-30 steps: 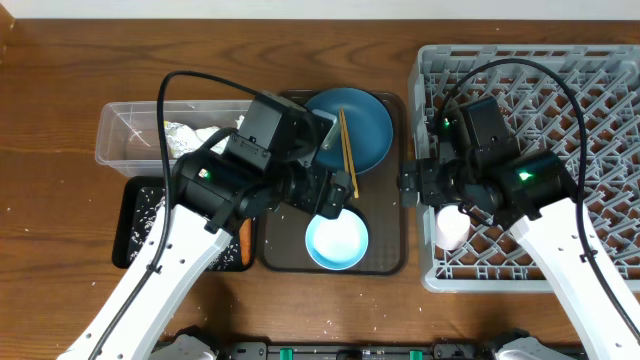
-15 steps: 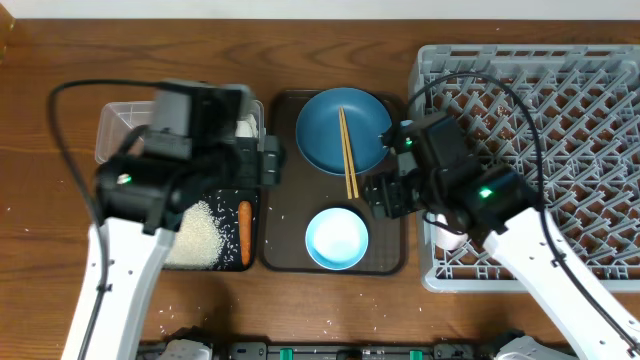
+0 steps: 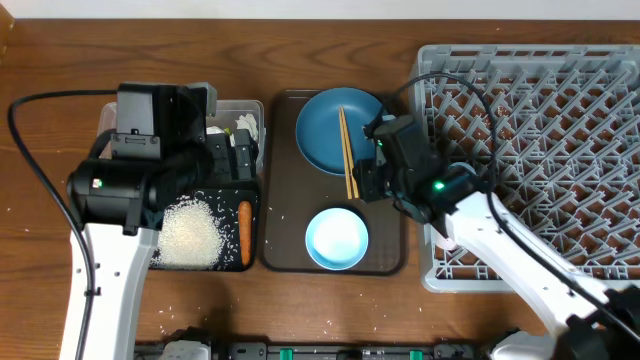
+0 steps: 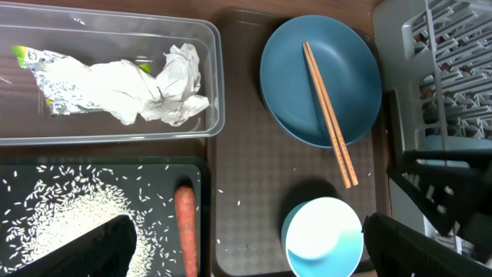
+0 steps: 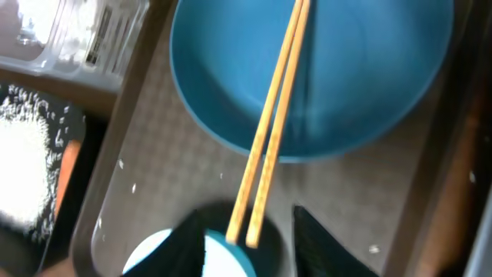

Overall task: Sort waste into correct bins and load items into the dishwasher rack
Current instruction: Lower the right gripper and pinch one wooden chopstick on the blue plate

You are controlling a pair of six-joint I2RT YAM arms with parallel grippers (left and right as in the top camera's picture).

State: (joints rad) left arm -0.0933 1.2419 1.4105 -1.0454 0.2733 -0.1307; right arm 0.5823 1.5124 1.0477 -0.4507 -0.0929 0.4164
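Chopsticks [image 4: 329, 115] on blue dish [image 4: 292, 85], wrapper [image 4: 77, 81] print unreadable

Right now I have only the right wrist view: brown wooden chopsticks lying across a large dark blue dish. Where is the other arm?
Observer: The left gripper hangs wide open and empty above the clear plastic rectangular tub and the shallow black rectangular tray, left of the dark brown serving tray.
Operator: What is in that tub?
Observer: Crumpled white tissue and a green-and-yellow wrapper.
Operator: And the pale blue edge at the bottom of my frame?
Observer: A light blue round bowl, upright on the serving tray, apart from the large dark blue dish.
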